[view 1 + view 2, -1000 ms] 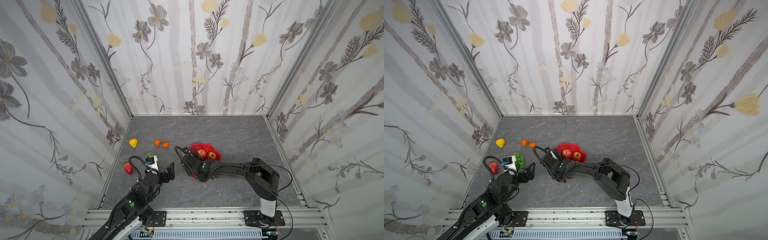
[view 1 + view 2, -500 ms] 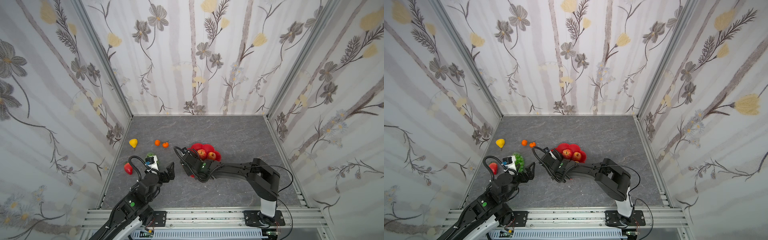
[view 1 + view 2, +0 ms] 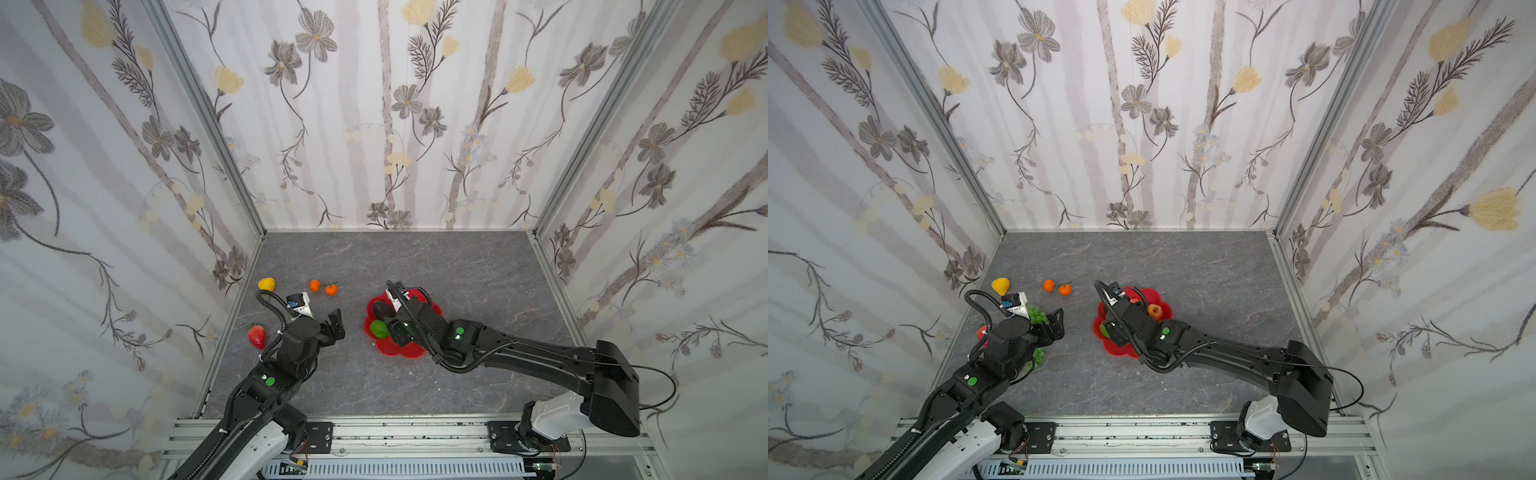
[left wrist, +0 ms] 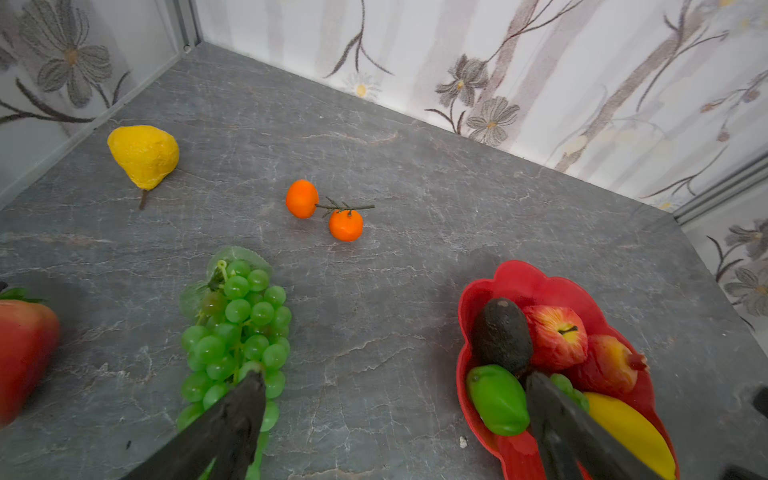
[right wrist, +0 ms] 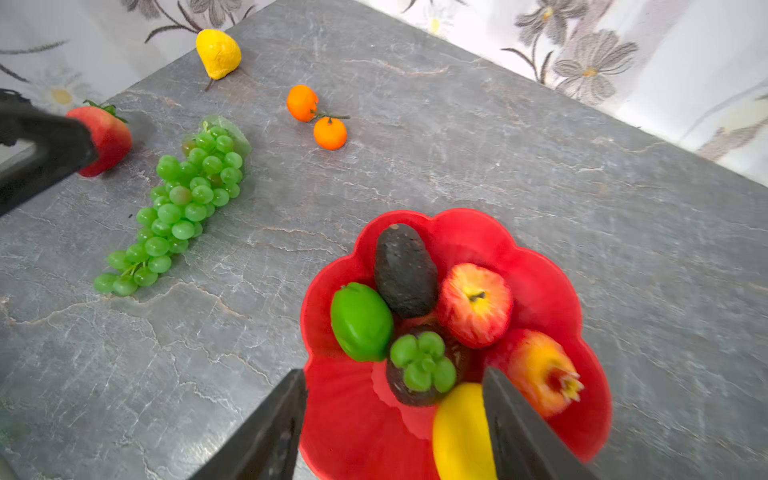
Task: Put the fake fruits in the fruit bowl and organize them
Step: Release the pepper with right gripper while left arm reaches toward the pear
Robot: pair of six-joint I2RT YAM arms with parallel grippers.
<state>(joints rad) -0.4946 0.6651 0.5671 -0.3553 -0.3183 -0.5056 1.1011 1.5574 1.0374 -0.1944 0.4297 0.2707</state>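
Note:
The red flower-shaped fruit bowl holds a dark avocado, a green lime, a red apple, a red-yellow fruit, a dark fruit with a green top and a yellow lemon. My right gripper hangs open just above them, gripping nothing. Left of the bowl on the floor lie the green grape bunch, two orange tangerines, a yellow pear and a red strawberry. My left gripper is open and empty between grapes and bowl.
The grey stone-look floor is boxed in by flowered walls on three sides, with a metal rail along the front. The loose fruits sit near the left wall. The right arm's link crosses the floor in front of the bowl.
The right gripper's jaws have spread wider over the bowl. The left arm has moved a little, and the loose fruits have not moved.

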